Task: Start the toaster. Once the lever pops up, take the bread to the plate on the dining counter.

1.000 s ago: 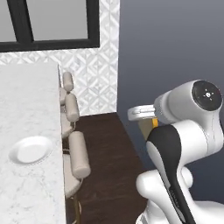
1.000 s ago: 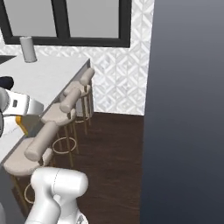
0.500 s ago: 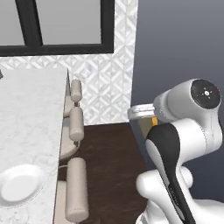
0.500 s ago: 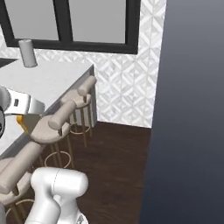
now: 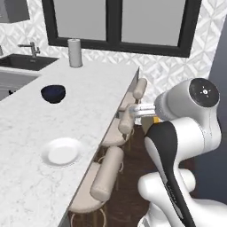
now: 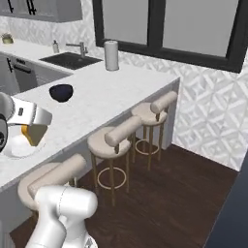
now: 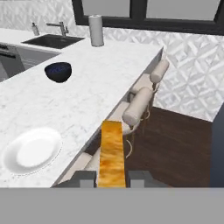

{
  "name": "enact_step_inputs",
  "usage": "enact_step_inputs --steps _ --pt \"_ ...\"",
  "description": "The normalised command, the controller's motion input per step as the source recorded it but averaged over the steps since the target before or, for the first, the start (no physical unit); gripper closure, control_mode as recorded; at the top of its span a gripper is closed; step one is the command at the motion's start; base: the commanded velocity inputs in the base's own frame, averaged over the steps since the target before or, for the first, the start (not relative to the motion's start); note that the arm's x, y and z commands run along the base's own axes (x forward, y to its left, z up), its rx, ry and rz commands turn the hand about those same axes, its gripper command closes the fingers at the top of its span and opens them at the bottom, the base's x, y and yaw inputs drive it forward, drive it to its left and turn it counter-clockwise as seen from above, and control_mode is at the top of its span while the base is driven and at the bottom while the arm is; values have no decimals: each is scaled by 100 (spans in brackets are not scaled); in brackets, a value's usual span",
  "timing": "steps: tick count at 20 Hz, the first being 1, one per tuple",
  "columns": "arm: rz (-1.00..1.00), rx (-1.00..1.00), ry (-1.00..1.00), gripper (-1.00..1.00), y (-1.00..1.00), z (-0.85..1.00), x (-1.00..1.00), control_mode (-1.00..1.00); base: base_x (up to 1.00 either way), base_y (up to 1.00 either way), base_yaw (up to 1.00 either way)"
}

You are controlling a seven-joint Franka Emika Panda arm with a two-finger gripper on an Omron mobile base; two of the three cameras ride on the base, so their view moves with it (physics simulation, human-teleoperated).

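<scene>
My gripper (image 7: 112,178) is shut on the bread (image 7: 111,152), a golden-tan slice that stands on edge between the two fingertips (image 7: 85,178). The hand hovers beside the stool side of the white marble dining counter (image 7: 100,83). The small round white plate (image 7: 31,148) lies bare on the counter, to the left of the bread. In the left base view the plate (image 5: 62,151) sits near the counter's (image 5: 88,88) front edge, left of my hand (image 5: 141,109). The right base view shows an orange bit of bread (image 6: 32,135) under the hand. The toaster is out of view.
A dark blue bowl (image 7: 58,71) sits farther along the counter, with a paper towel roll (image 7: 96,30) and a sink with faucet (image 7: 53,39) beyond it. Padded beige stools (image 7: 139,106) line the counter's edge over a dark wood floor (image 6: 169,203).
The whole picture has shifted, so the base has moved: the counter and plate now lie farther right, and the bowl and sink have come into view. The bread stays gripped.
</scene>
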Motion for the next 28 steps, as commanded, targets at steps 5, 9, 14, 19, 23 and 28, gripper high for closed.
enact_step_inputs --steps 5,9,14,19,23,28 --pt "0 0 0 100 0 0 0 100 4 -14 95" --pt "0 0 0 100 0 0 0 100 6 -13 94" --pt "0 0 0 100 0 0 0 100 9 -27 86" --pt "0 0 0 100 0 0 0 100 5 -54 70" --pt "0 0 0 100 0 0 0 100 7 -75 55" --pt "0 0 0 100 0 0 0 100 43 -63 43"
